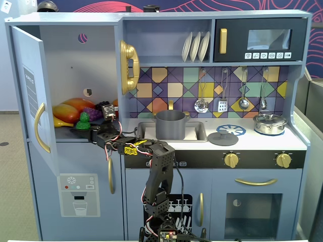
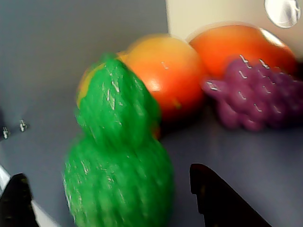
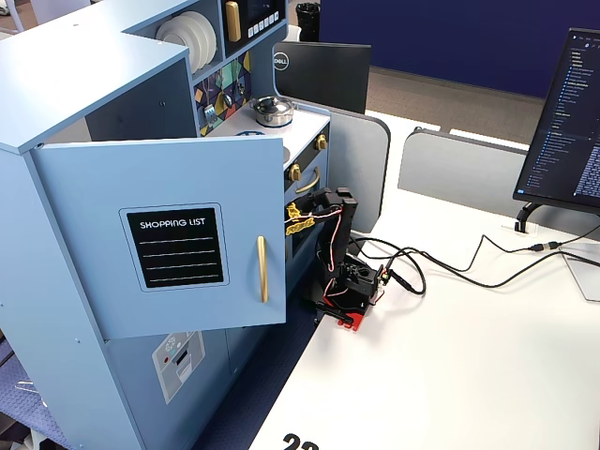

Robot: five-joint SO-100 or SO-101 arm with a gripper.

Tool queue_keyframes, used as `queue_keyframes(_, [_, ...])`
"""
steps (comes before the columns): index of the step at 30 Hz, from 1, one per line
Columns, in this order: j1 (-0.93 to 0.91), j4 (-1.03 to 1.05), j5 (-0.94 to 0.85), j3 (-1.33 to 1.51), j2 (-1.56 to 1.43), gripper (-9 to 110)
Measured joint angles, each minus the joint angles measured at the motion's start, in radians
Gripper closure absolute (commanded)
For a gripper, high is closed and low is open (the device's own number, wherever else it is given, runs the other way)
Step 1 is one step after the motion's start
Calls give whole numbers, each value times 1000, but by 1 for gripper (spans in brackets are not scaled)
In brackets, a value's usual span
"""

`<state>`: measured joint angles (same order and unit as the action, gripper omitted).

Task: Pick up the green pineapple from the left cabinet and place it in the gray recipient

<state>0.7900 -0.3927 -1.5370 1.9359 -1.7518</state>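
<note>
Between fingers (image 2: 215, 198): blurry, bumpy green pineapple (image 2: 116, 156).

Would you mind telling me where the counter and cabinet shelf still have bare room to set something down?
Bare counter lies between the flat gray lid and the silver pot, and along the front edge above the gold knobs. The left cabinet shelf is crowded: green pineapple, mangoes, grapes and the gripper. The gray recipient fills the sink.

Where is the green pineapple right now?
In a fixed view, the green pineapple stands inside the open left cabinet, just left of the purple grapes, with the gripper reaching in.
</note>
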Motion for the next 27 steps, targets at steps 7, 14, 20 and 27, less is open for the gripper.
queue_keyframes(7, [51,6,-57,-57,26,101])
queue_keyframes(14, [118,-12,-80,195,-321,101])
queue_keyframes(20, [163,5,-175,508,-859,101])
queue_keyframes(27, [-158,37,-189,565,-1224,101])
